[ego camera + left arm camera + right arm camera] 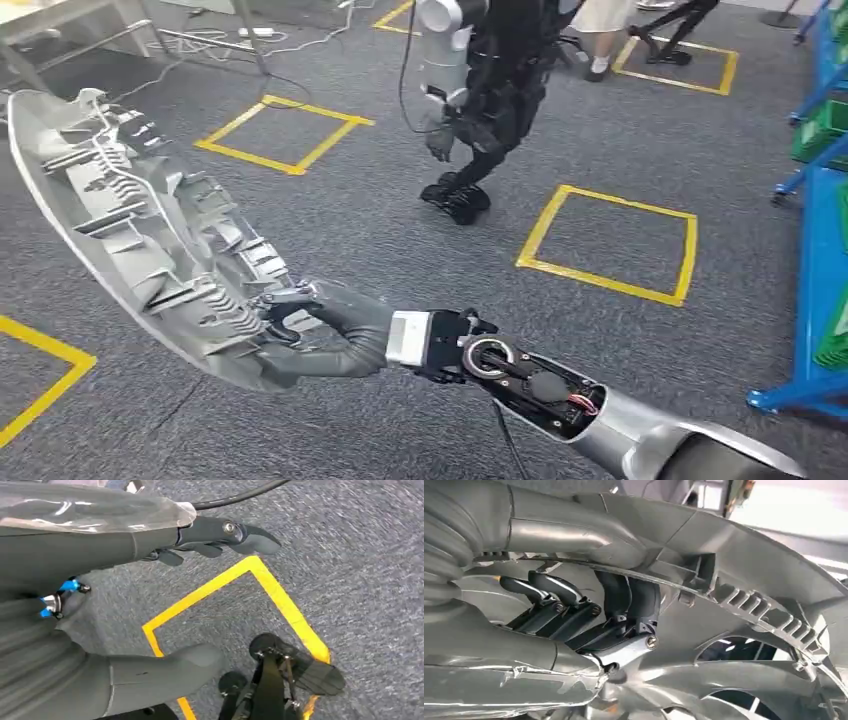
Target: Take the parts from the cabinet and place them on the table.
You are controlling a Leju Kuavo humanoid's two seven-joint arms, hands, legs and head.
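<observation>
The right hand (320, 325) grips the big grey part (140, 230) at its near edge, over the carpet (400, 220). The left hand (125, 605) holds nothing, fingers apart.

Large ribbed part (140, 230) of dull silver-grey moulded plastic with a faint sheen, right hand (335, 330) beside it in matt grey rubbery covering, fingers (629, 597) smooth dark plastic, floor (400, 230) under the part rough grey carpet with glossy yellow tape (610, 245)
</observation>
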